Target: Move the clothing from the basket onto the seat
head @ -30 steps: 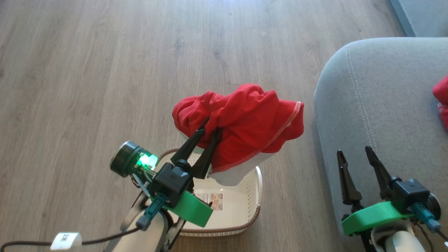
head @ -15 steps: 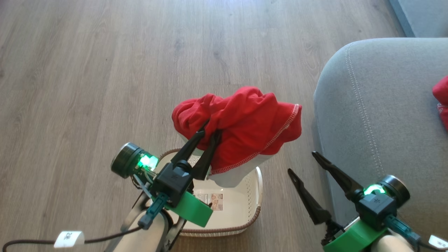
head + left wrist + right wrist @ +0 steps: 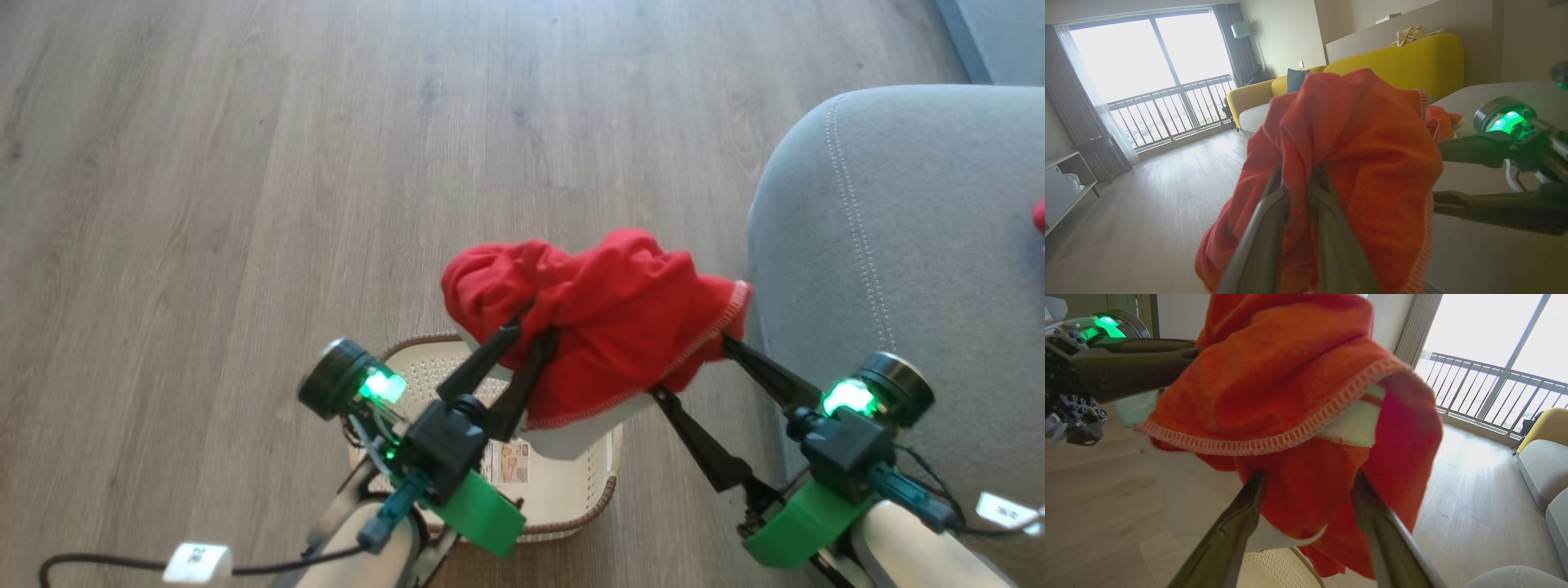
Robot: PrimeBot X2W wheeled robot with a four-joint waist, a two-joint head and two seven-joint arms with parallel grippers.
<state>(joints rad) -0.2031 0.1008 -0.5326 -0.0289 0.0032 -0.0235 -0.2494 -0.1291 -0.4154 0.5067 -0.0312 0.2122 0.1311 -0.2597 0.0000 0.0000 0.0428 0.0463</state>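
A red garment of the clothing (image 3: 604,306) hangs bunched above the cream basket (image 3: 600,500), with my left gripper (image 3: 531,333) shut on its left side. In the left wrist view the cloth (image 3: 1355,139) wraps around that gripper (image 3: 1298,181). My right gripper (image 3: 694,367) is open, its two fingers reaching up on either side of the garment's hanging right edge. The right wrist view shows the white-stitched hem (image 3: 1290,437) draped just past those spread fingertips (image 3: 1308,484). The grey seat (image 3: 898,245) lies to the right, with another red garment (image 3: 1038,216) at its far edge.
Wood floor (image 3: 245,163) spreads to the left and ahead. The basket's bottom shows a label sticker (image 3: 510,461). A yellow sofa (image 3: 1396,61) stands by the wall, a white cabinet (image 3: 1061,188) at the left, and a balcony window (image 3: 1486,388) beyond.
My right gripper swung left from beside the seat and rose to the garment's right edge, staying open. The left gripper keeps its hold. The head camera shifted slightly.
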